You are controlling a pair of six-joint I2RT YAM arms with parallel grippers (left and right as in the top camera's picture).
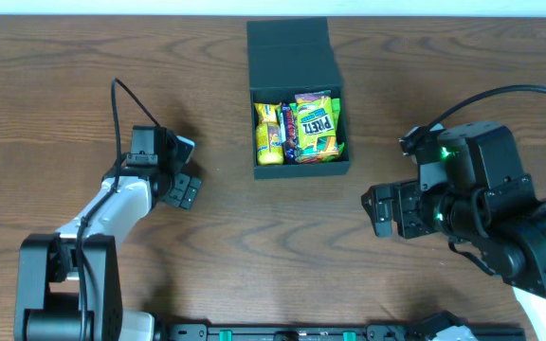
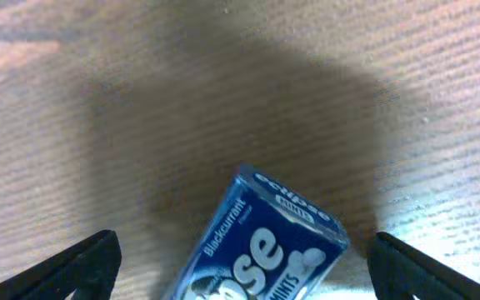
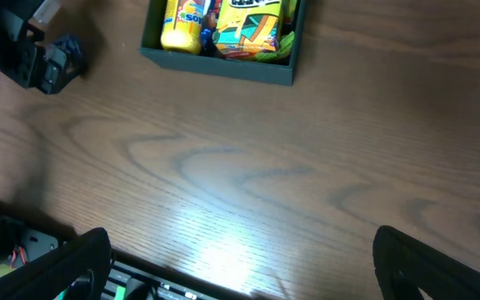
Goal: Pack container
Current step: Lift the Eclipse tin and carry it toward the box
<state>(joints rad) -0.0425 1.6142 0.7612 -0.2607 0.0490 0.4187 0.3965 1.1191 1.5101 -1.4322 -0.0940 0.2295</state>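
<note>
The black container [image 1: 297,170] stands at the table's far middle, its flap lid [image 1: 287,52] folded back. Inside lie a yellow packet [image 1: 270,133] and a green-orange pretzel packet [image 1: 316,123]; the right wrist view shows the container [image 3: 223,68] at the top. A blue Eclipse mints box [image 2: 265,250] lies on the wood. My left gripper [image 2: 244,275] stands open around it, one finger on each side, neither touching. From overhead the left gripper [image 1: 186,189] is left of the container and hides the mints. My right gripper [image 1: 379,210] is open over bare wood [image 3: 244,258].
The wooden table [image 1: 273,246] runs wide between the two arms. A black rail [image 1: 282,332] with green fittings lines the near edge. The left arm's cable [image 1: 121,104] loops above its wrist. The right arm's body [image 1: 500,208] fills the near right.
</note>
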